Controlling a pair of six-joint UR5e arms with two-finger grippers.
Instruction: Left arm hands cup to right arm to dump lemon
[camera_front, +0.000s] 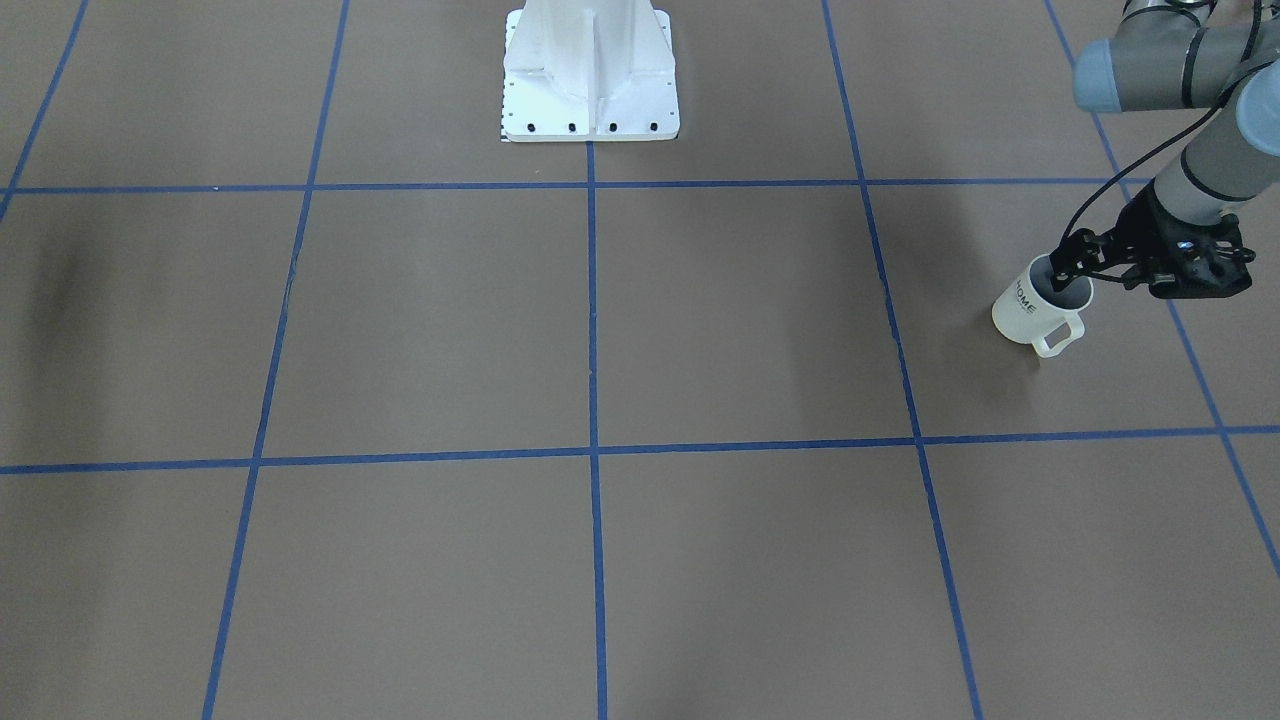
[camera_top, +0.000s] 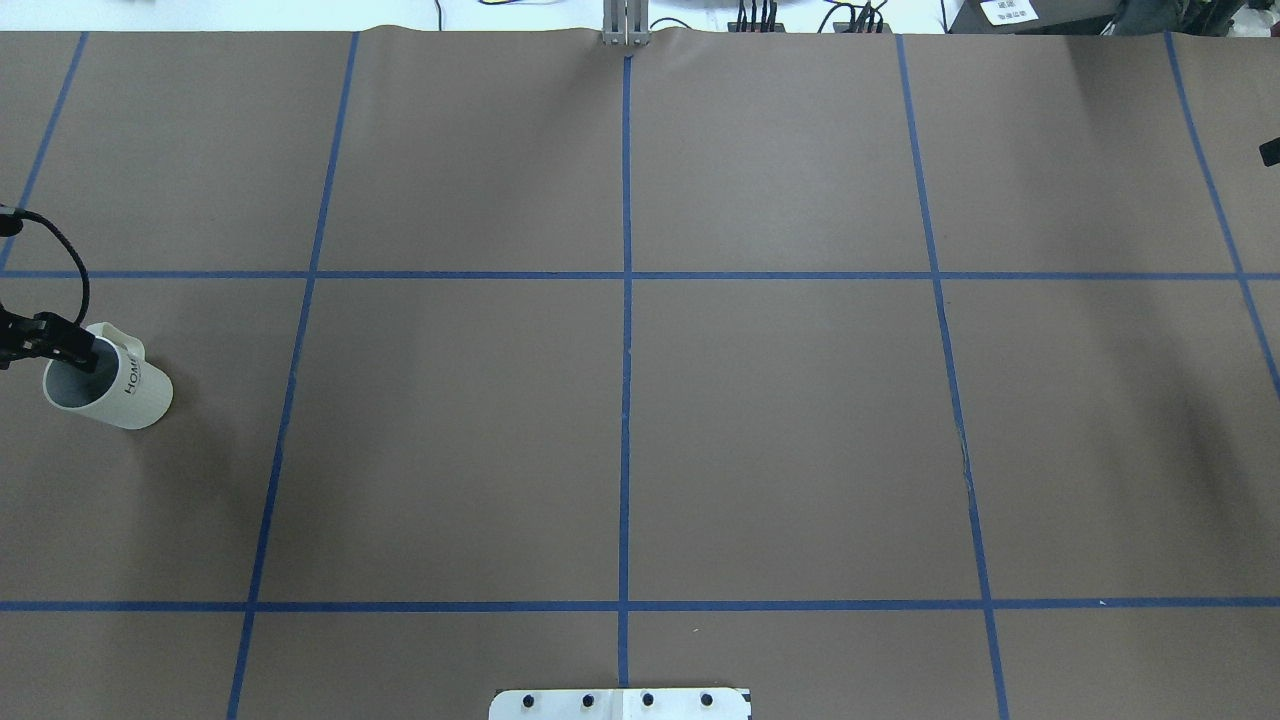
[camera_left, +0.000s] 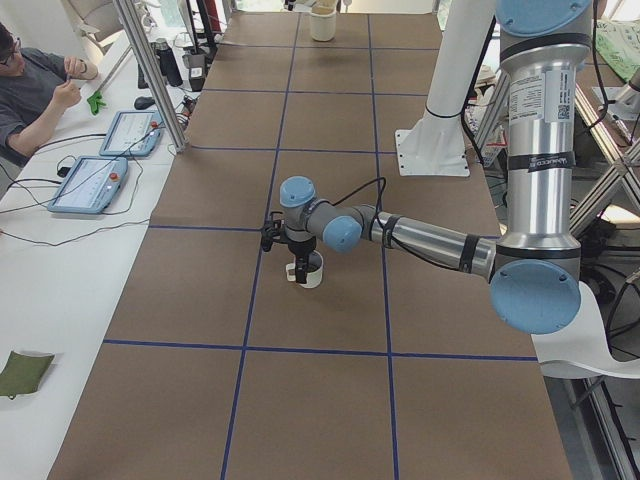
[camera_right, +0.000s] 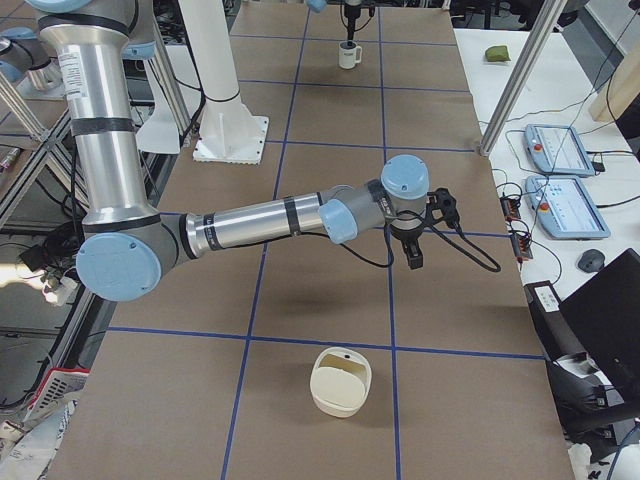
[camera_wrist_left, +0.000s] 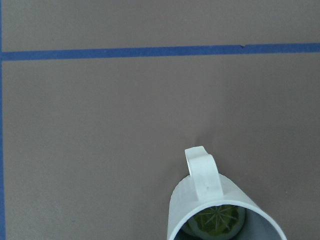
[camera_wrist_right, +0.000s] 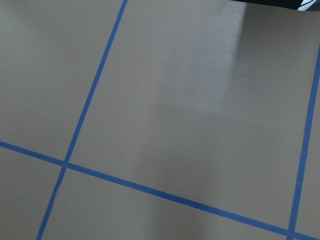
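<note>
In the front-facing view, the cup (camera_front: 1025, 310) stands upright on the table (camera_front: 600, 330), far out on the robot's left, with its handle toward the operators. The left end effector (camera_front: 1068, 268) reaches in from the side with its fingers wide open. They appear spread across the rim, one finger inside the mouth. The step in hand looks like securing and lifting the cup. A rim pinch lets a mug swing, so the lift should be slow and straight up.

In the overhead view, the cup (camera_top: 130, 395) sits near the left edge, well apart from the centre line. The carry is long, so the mouth needs to be kept level throughout.

In the left side view, the left arm stretches low over the table to the cup (camera_left: 313, 272). I cannot tell whether the base is off the table.

In the right side view, the right end effector (camera_right: 415, 258) hangs above the table, well apart from the cup, and it is fully open. A cream tub (camera_right: 341, 382) lies nearer this camera and may be the dumping spot.

In the left wrist view, the lemon (camera_wrist_left: 216, 221) lies at the cup's bottom. The handle (camera_wrist_left: 202, 172) points away from the wrist, so that free side should be presented to the right arm.

The right wrist view shows only table surface and blue tape lines (camera_wrist_right: 85, 110), so the right arm must travel inward to meet the cup.
</note>
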